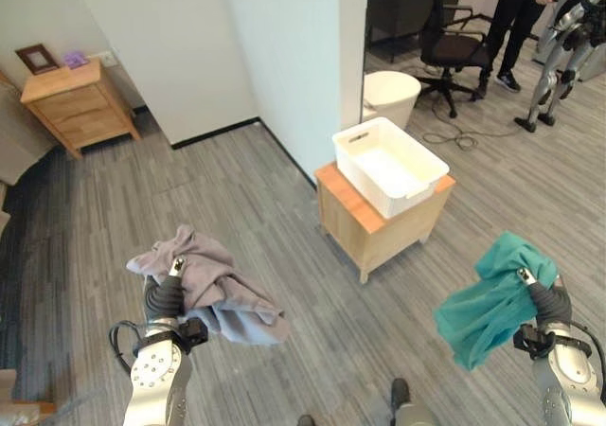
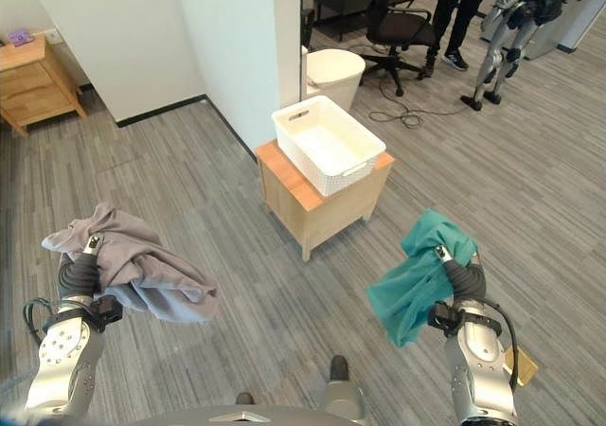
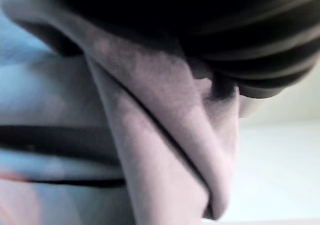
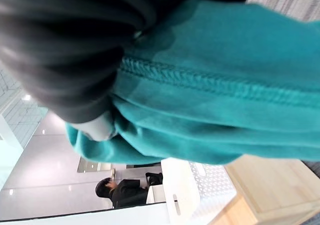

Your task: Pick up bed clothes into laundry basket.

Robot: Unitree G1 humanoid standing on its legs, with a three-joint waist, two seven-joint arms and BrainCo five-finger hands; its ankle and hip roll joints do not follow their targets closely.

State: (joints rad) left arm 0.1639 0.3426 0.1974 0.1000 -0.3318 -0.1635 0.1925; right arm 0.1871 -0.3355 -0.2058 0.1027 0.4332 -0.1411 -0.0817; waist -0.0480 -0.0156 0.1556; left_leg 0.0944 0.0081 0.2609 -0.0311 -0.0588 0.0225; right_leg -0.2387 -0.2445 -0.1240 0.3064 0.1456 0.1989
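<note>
Left hand: left hand (image 1: 167,293) raised, fingers buried in a grey garment (image 1: 213,289); cloth drapes over and hangs toward the inner side of the hand; fingers closed, and the cloth is clearly carried by it.
Right hand: right hand (image 2: 461,279) raised, a teal garment (image 2: 417,275) bunched over it and hanging down to its inner side; fingers closed on it too.
Clothes: both pieces are off the floor, one per hand, neither in the basket yet.
Floor: grey wood-look floor (image 1: 265,218) below both hands.
Basket: white laundry basket (image 1: 388,164) sits on a small wooden stand (image 1: 374,222), ahead of both hands, between them and nearer the right one; looks empty.
Key relation: basket lies forward and inward of the right hand, forward and well across from the left hand; its long axis runs roughly away from the robot, slightly slanted. Judgement: right hand has the shorter reach, so teal piece likely goes in first.
Stage: judged carry phase, drop not yet done.
Far: white wall corner (image 1: 284,57) behind the stand, wooden nightstand (image 1: 76,99) far off on the left hand's side, office chair (image 1: 454,43) and a person (image 1: 516,14) beyond.
</note>
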